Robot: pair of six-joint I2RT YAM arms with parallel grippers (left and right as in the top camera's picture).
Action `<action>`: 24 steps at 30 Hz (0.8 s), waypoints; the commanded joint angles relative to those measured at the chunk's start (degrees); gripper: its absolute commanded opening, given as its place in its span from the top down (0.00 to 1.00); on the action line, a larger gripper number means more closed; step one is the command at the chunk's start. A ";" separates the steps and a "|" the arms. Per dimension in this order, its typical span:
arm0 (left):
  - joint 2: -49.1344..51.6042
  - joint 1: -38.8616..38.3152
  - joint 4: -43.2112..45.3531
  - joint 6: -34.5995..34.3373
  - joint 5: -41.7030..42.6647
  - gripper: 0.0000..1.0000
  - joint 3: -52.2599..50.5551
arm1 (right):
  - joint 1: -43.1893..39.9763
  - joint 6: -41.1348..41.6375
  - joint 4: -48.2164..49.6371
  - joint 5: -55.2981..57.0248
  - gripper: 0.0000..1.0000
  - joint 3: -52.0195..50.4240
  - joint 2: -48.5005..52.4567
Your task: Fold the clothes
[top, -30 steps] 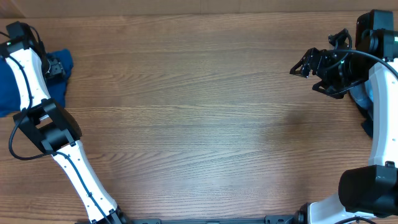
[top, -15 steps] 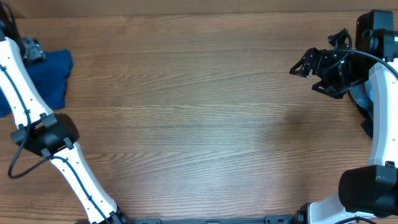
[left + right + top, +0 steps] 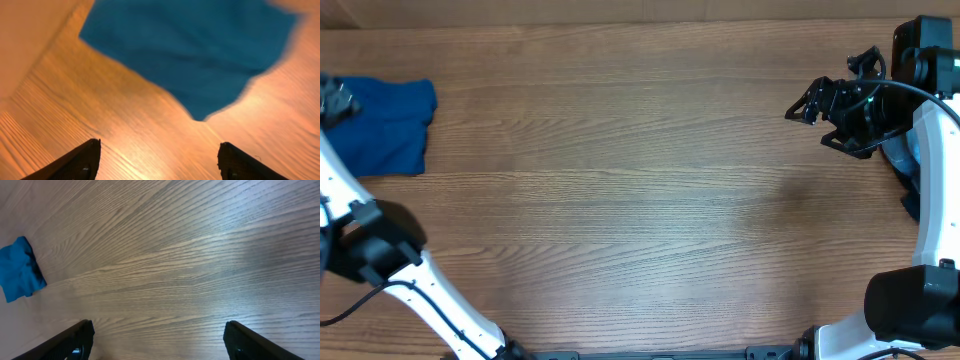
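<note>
A blue shirt (image 3: 385,125) lies on the wooden table (image 3: 640,200).

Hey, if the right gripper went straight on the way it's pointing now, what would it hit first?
Most likely the bare table, though depth is unclear. The right gripper points wide of the blue shirt.

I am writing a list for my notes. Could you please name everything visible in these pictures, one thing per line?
shirt: one, deep blue, lying at the left end of the table
blue fabric: number unclear, light and dark blue, right edge, mostly hidden behind the right arm
table: one, brown wood, under everything
left gripper: one, black fingers, open and empty, above the wood beside the shirt
right gripper: one, black fingers, open and empty, above the table's right part
</note>
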 commanded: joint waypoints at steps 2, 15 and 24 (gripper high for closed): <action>0.87 8.09 8.07 0.04 7.41 0.25 -13.27 | 0.33 -0.24 0.72 -0.44 0.13 1.68 -0.76; 0.87 8.92 39.41 2.78 11.10 0.18 -35.47 | 0.33 -0.11 -0.02 -0.46 0.13 1.68 -0.76; 1.51 5.90 52.39 2.75 12.04 0.15 -39.36 | 0.33 1.53 -1.11 -0.48 0.13 1.68 -0.76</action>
